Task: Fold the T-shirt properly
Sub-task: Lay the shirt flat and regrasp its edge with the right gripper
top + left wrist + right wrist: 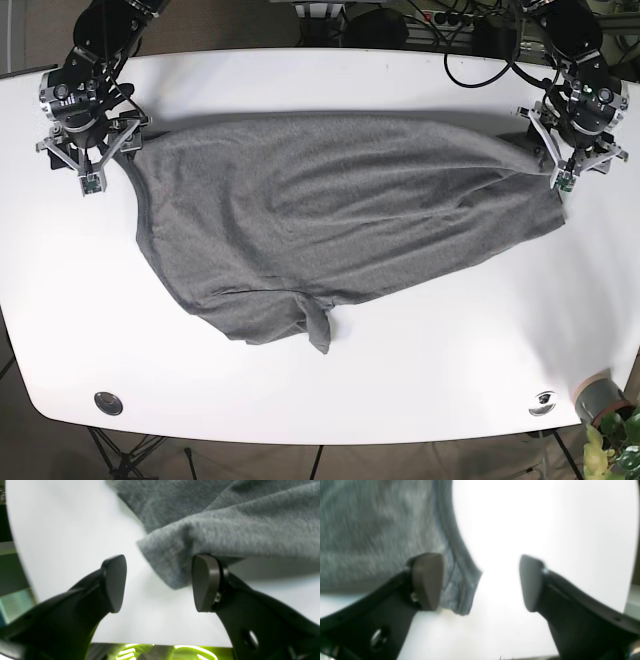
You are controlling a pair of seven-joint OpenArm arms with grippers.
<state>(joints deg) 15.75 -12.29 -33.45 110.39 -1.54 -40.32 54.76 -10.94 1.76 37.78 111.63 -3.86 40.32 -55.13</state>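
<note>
Hovering at both far corners of the grey T-shirt (330,240), the two arms have just let go of the cloth. The shirt is lying spread across the middle of the white surface (450,370), rumpled, with a sleeve flap folded under near the lower centre of the base view.

At the upper left of the base view, the right pincer (481,582) is standing spread wide, nothing gripped between its pads. In its wrist view, one finger (427,580) is sitting over the cloth's hemmed corner, the other out over bare white surface. The corner lies between the jaws but is no longer clamped.

At the upper right of the base view, the left pincer (160,582) is spread too. Its wrist view is showing a folded corner of fabric poking down between the pads, with one pad (206,582) tucked just under the draped edge. Whether that pad is touching the cloth, I cannot tell.

So the step in hand looks like the release of the far corners after laying the cloth down. The next move is calling for both pincers to leave their corners, the right one going to the cloth's left edge nearer the front, catching the hem and not just a stray layer, then lifting so the cloth is staying taut and not bunching further.
</note>
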